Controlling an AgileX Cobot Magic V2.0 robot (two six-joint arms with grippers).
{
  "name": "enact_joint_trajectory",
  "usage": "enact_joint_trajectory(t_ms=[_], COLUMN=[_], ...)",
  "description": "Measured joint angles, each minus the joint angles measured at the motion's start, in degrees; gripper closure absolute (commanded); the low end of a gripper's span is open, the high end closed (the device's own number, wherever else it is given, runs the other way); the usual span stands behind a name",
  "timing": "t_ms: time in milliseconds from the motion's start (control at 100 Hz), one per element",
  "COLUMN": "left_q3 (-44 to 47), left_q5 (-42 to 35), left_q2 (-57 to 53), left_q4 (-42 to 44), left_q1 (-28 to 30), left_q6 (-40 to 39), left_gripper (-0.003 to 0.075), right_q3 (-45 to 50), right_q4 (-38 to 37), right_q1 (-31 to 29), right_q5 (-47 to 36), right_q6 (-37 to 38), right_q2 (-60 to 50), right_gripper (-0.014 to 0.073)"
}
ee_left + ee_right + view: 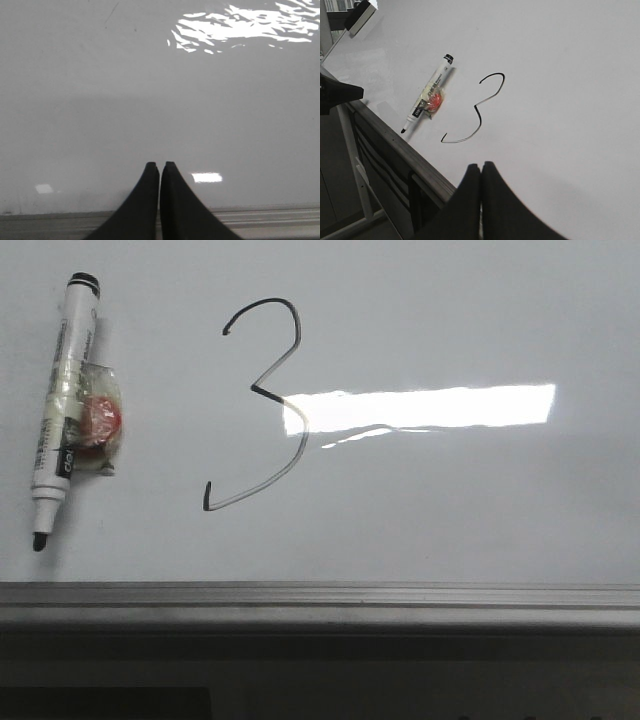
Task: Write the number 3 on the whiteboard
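Whiteboard (450,500) is worktop, fills most of view, grey frame along near edge. Number 3 (262,405) sits left of middle, done, bottom curve faint. Marker (62,405) lies uncapped by left edge, tip toward near edge, red blob taped on. Left pincer (160,165) pressed closed, empty. Right pincer (481,166) pressed closed, empty. Risk: open tip may dry; arm sweep may smudge 3. Marker label too small to read.

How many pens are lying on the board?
1. The marker lies uncapped on the whiteboard, left of the number 3, tip toward the frame edge, with something red and clear taped to its side. None other shows.
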Motion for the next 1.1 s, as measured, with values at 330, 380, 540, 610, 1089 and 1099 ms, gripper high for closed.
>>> enact_joint_trajectory(t_ms=[330,380,540,610,1089,1099], left_q3=[0.00,0.00,0.00,0.00,0.00,0.00], left_q5=[0.00,0.00,0.00,0.00,0.00,0.00], left_q2=[0.00,0.00,0.00,0.00,0.00,0.00], left_q4=[0.00,0.00,0.00,0.00,0.00,0.00], left_q1=[0.00,0.00,0.00,0.00,0.00,0.00], left_q6=[0.00,0.00,0.00,0.00,0.00,0.00], left_gripper=[0.0741,0.0741,0.0741,0.0741,0.0741,0.0741], right_q3=[0.22,0.22,0.22,0.22,7.99,8.40], right_q4=[-0.55,-2.59,-12.56,-14.17,-15.41,-15.41], right_q1=[0.00,0.00,-3.43,-7.12,-44.74,-44.91], right_q5=[0.00,0.00,0.00,0.00,-0.48,-0.48], right_q6=[0.00,0.77,11.60,13.96,15.45,15.45], right_q2=[0.00,0.00,0.00,0.00,-2.95,-3.17], right_gripper=[0.0648,0.0648,0.0648,0.0648,0.0648,0.0648])
